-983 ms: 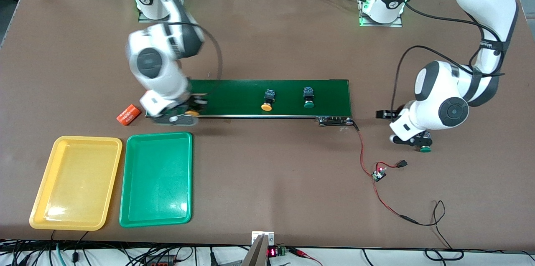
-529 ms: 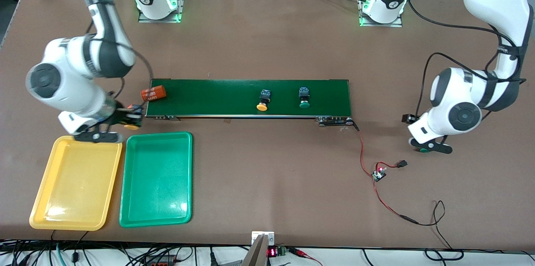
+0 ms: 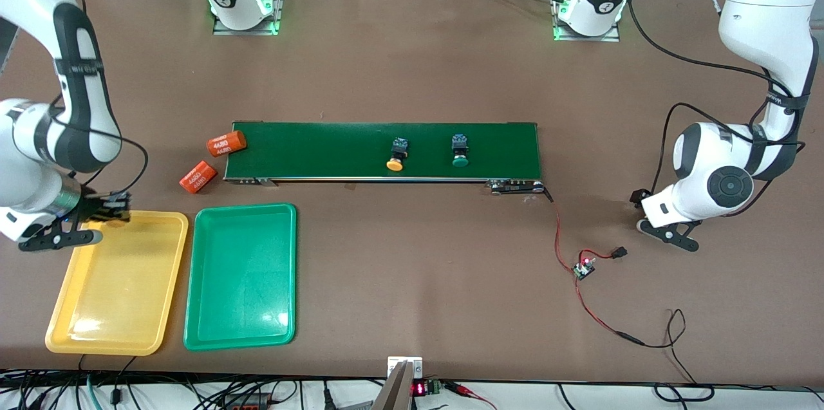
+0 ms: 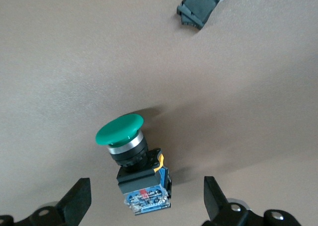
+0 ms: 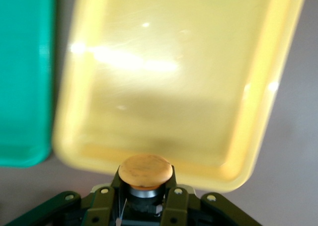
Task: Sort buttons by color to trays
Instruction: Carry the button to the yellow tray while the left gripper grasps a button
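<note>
Hovering over the yellow tray's (image 3: 164, 220) rim, right end effector (image 3: 108, 212) clamped on a yellow-capped button (image 5: 145, 170); releasing here risks bouncing it onto the counter (image 3: 412, 268). Waiting, left end effector (image 3: 667, 233) spread above a green-capped button (image 4: 119, 130) lying on the counter.

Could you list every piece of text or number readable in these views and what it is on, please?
"4680": white print on the orange cylinder by the belt's end.
"4680": on the second orange cylinder, tilted.
Red digits on the small display at the table edge: too small to read.
Nothing else legible.
</note>
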`<action>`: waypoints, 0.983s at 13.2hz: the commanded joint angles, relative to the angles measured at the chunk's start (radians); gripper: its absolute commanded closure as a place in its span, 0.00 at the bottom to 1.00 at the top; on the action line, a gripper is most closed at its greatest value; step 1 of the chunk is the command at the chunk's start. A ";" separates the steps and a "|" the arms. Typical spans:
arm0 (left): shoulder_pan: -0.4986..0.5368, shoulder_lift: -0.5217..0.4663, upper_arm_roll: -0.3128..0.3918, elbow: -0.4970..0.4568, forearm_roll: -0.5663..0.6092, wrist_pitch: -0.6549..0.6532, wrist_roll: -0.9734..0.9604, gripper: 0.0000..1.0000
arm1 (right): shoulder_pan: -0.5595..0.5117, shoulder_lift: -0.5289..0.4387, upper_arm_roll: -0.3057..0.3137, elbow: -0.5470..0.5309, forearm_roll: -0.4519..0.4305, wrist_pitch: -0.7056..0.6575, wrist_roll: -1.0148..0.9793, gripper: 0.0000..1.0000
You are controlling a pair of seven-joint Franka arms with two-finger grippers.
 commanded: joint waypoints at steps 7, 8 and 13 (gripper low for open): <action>0.003 0.018 0.017 0.017 -0.012 -0.005 0.028 0.71 | 0.008 0.197 -0.056 0.113 -0.046 0.192 0.011 0.86; 0.003 0.018 0.017 0.019 -0.012 -0.005 0.028 0.75 | 0.024 0.197 -0.071 0.110 -0.045 0.192 0.028 0.70; -0.012 -0.072 -0.024 0.026 -0.012 -0.190 0.042 0.91 | 0.032 0.171 -0.079 0.067 -0.035 0.192 0.025 0.00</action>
